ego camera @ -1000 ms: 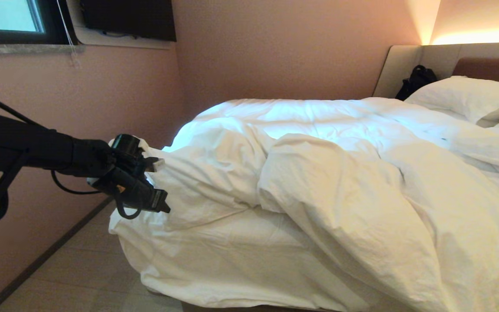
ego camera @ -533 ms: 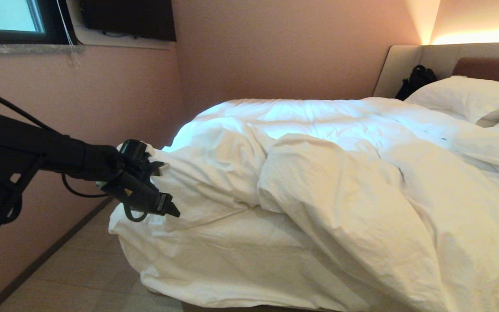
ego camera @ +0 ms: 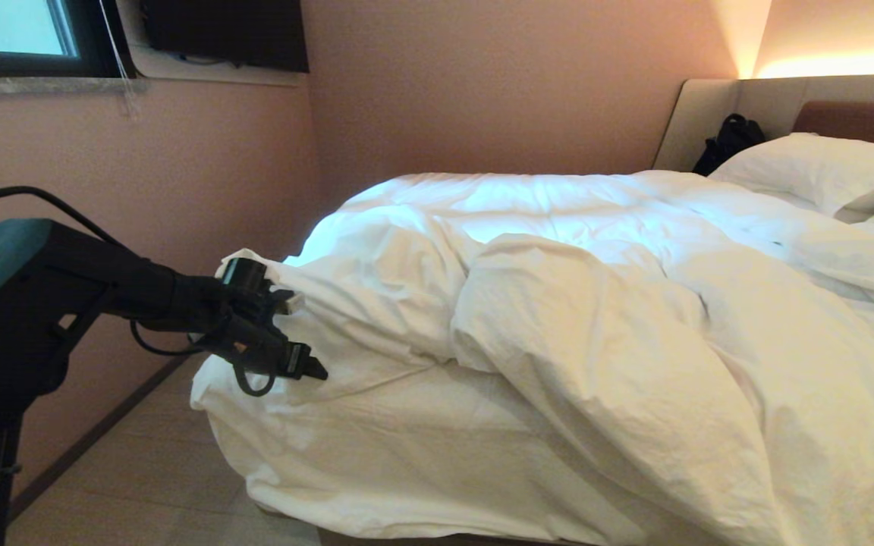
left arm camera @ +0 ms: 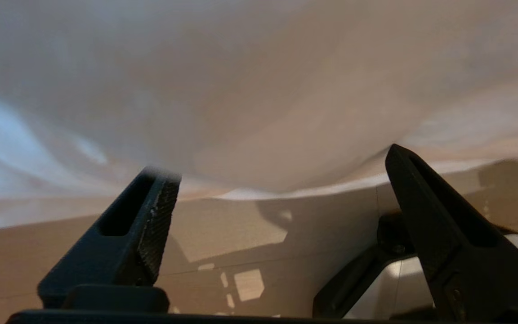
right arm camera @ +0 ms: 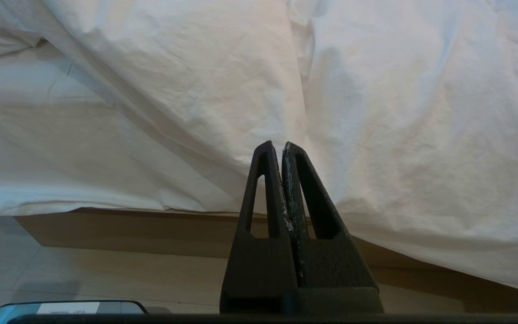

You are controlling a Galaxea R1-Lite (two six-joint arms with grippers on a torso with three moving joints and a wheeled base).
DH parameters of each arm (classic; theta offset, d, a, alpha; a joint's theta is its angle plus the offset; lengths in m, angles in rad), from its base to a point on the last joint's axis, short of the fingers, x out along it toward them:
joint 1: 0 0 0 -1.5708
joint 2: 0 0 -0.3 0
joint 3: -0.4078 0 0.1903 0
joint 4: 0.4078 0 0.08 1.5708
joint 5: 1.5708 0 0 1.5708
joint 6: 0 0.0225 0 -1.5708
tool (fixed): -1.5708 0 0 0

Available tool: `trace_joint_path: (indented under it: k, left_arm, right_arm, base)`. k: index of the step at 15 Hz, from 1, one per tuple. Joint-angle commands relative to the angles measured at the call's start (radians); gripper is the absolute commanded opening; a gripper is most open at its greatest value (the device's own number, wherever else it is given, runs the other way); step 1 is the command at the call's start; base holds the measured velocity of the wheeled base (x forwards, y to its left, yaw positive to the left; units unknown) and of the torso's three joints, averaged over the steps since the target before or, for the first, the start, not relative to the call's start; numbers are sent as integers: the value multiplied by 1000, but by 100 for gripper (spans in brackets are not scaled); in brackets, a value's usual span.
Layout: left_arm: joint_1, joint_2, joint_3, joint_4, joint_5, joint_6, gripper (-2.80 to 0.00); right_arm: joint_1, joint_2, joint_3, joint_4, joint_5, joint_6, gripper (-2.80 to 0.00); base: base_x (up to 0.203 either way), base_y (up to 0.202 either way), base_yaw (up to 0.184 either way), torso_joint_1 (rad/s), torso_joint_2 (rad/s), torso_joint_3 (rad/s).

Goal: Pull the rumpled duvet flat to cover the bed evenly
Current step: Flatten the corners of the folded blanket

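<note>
The left gripper (ego camera: 297, 334) is hovering at the foot corner of the bed (right arm camera: 151, 234), its fingers (left arm camera: 151, 216) standing wide apart with nothing between them; in the left wrist view the duvet (ego camera: 558, 318) is bulging just beyond the fingertips, its hem sagging level with the tips but not pinched. The right gripper (right arm camera: 283, 148) is hanging low beside the bed's side with its fingers pressed together, empty, the duvet's overhang draping just past its tips.

The duvet is lying across the whole bed, bunched into a thick fold running from the near edge up toward the pillows (ego camera: 824, 171).

Judging by its puff and creases, it is looking soft, limp and bulky: light for its volume, but dragging on itself and the mattress when pulled. A pinch on the loose cover alone is likely slipping or stretching the cloth without moving the filling. The better hold seems to be the corner or hem right ahead of the left fingertips, taking the full thickness deep between the fingers.
</note>
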Motion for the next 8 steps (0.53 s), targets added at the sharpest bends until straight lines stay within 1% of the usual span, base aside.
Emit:
trace_joint_path:
  k: [1, 2, 6, 8]
  left_arm:
    - [0, 17, -2, -3, 1, -1, 0]
    - [1, 22, 0, -25, 2, -3, 0]
    - [2, 42, -5, -40, 1, -15, 0]
    - [2, 57, -1, -69, 1, -17, 0]
  right_arm:
    - [0, 0, 1, 1, 0, -1, -280]
    - [0, 0, -1, 1, 0, -1, -280]
    - [0, 0, -1, 1, 0, -1, -280]
    - [0, 0, 1, 1, 0, -1, -280]
  base:
    - [0, 0, 0, 0, 0, 0]
    - [0, 0, 0, 0, 0, 0]
    - [0, 0, 0, 0, 0, 0]
    - [0, 0, 0, 0, 0, 0]
